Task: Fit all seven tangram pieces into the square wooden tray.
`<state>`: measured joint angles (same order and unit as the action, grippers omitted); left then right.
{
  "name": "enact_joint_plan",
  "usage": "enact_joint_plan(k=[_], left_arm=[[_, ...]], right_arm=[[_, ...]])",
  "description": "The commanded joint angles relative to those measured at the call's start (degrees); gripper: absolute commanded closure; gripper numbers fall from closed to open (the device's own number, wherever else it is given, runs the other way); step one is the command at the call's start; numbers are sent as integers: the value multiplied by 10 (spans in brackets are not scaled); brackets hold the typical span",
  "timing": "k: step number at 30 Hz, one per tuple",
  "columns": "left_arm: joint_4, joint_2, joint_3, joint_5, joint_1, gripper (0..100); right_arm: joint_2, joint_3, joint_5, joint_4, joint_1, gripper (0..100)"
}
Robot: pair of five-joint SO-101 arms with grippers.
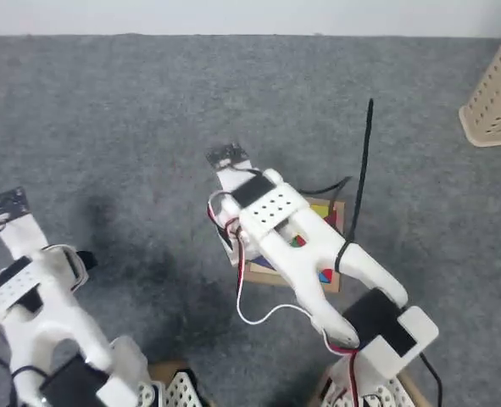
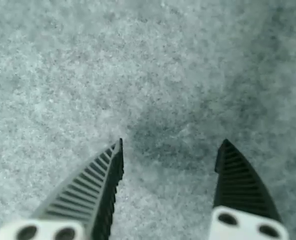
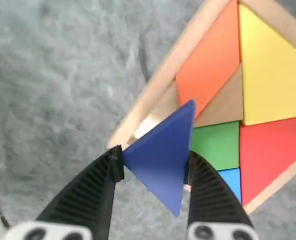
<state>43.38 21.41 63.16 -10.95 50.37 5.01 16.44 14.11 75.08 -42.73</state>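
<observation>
High view: right arm [image 1: 292,237] hides most of the tray [image 1: 341,216].
Left wrist view: left hand [image 2: 170,165] wide open, empty, over bare desk [image 2: 87,60].
Right wrist view: right hand [image 3: 150,170] pinches blue triangle [image 3: 160,155] over the tray rim.
Risk: blue triangle may snag the rim or the orange piece [image 3: 213,60] just ahead.
Hard to tell: whether the tan patch [image 3: 225,102] is bare tray floor.

grey felt table [image 1: 106,102], wooden tray [image 3: 153,86], basket [image 1: 496,93]

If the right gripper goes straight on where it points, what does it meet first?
Probably the wooden tray, at its rim by the bare gap; the held blue triangle would touch first. Depth unclear.
</observation>
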Motion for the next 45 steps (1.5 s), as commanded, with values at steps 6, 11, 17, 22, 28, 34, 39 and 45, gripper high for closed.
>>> enact_joint_plan(k=[6, 11, 17, 22, 28, 34, 39, 45], left_arm=[[-11, 22, -3, -6, -3, 720], [-11, 22, -3, -6, -3, 720], [-11, 22, -3, -6, -4, 720], [-11, 22, -3, -6, -4, 720], [-11, 22, -3, -6, -3, 720], [-11, 22, -3, -6, -3, 720], [-11, 22, -3, -6, -3, 720], [-11, 22, -3, -6, -3, 720]], right_arm=[[3, -2, -22, -30, 11, 876], [11, -2, -21, -30, 12, 825], [15, -9, -20, -29, 13, 821], [15, -9, -20, -29, 13, 821], [15, -11, -20, -26, 12, 805], [15, -11, -20, -24, 12, 679], [15, -11, -19, -24, 13, 680], [15, -8, -19, -30, 18, 907]])
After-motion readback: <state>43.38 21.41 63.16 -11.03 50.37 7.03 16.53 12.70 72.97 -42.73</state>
